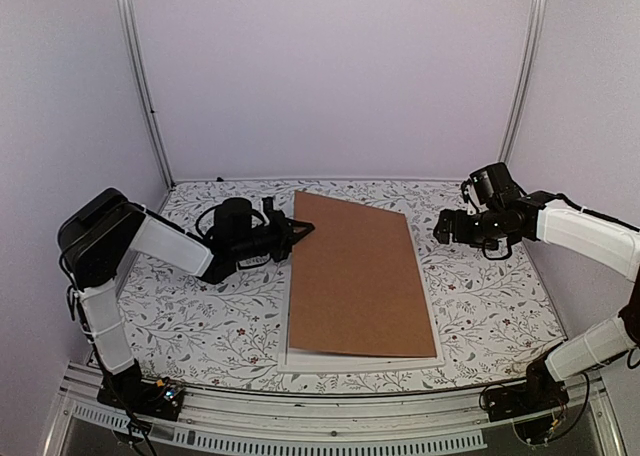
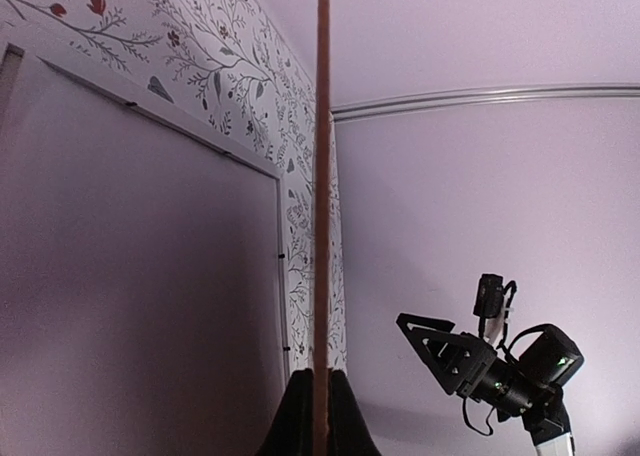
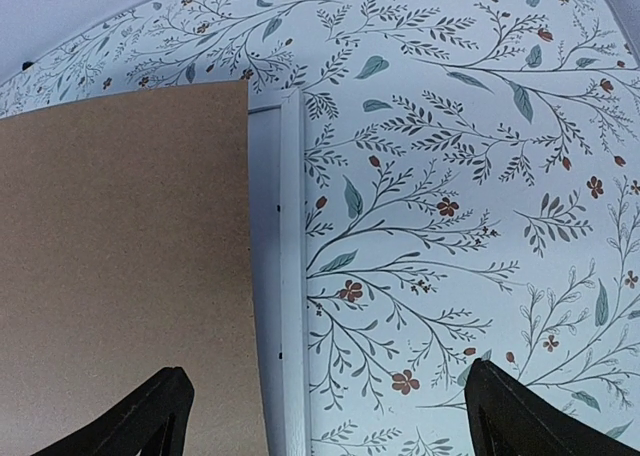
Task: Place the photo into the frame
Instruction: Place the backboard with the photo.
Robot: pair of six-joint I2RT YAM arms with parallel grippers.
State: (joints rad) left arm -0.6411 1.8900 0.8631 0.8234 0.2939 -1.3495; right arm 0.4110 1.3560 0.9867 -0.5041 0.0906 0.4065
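Observation:
A plain brown backing board (image 1: 355, 276) lies tilted over the white frame (image 1: 360, 360), which sits flat on the flowered table. My left gripper (image 1: 300, 228) is shut on the board's left edge, lifting that side. In the left wrist view the board (image 2: 322, 176) stands edge-on between the left gripper's (image 2: 322, 381) fingers, with the frame's rim (image 2: 280, 266) to the left. My right gripper (image 1: 440, 226) hovers open just off the frame's right side, touching nothing. The right wrist view shows the board (image 3: 120, 256), the frame's rim (image 3: 292, 276) and the open right gripper (image 3: 325, 421). The photo is hidden.
The flowered tablecloth (image 1: 490, 306) spreads around the frame on both sides. Pale walls with metal corner rails (image 1: 145, 86) close the back and sides. The arms' bases stand on the metal rail (image 1: 330, 421) at the near edge.

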